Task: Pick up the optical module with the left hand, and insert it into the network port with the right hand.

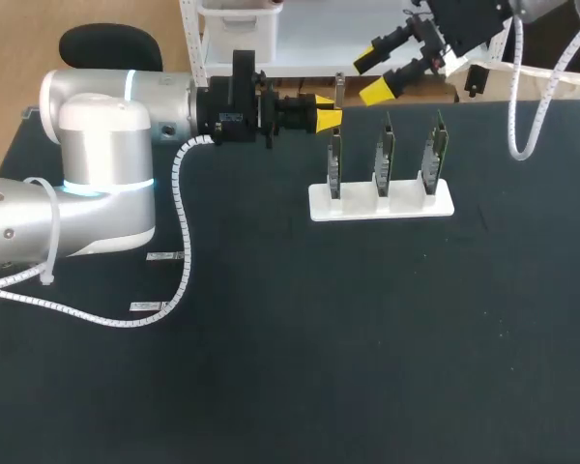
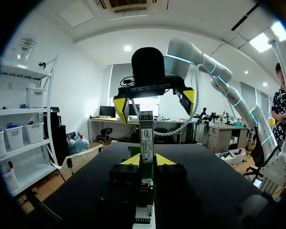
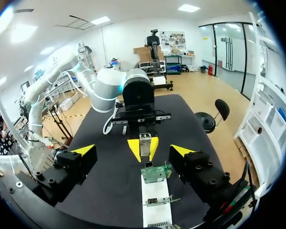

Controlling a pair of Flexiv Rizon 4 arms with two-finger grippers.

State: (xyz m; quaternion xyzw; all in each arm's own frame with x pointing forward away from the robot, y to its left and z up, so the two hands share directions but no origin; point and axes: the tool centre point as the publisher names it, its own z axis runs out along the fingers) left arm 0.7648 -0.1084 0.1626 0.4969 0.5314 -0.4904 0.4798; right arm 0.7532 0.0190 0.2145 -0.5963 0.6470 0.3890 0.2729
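Left tool (image 1: 329,118): clamped on the module, a yellow tip on each of its sides; arm reaching in level from the left.

Module (image 1: 339,89): slim, silver, upright in the left tool – off the bench, above the leftmost board.

Module, left wrist view (image 2: 147,136): standing straight up between own tips, labelled face to the camera, a board right under it.

Right tool (image 1: 372,75): wide, nothing between the tips; up at the far right edge of the bench, near the module but apart from it.

Right tool, left wrist view (image 2: 154,101): ahead of the module and higher, its yellow tips spread to either side.

Right wrist view: own tips far apart, left tool (image 3: 144,147) straight ahead between them with the module (image 3: 145,142) in its grip.

Boards (image 1: 382,155): three green ones, upright in a row, set in the stand.

Stand (image 1: 319,205): white, flat, toward the far side of the bench, right of the middle.

Bench (image 1: 290,367): black top – two small pale strips lying near the left arm.

Port: too small to make out on the boards.
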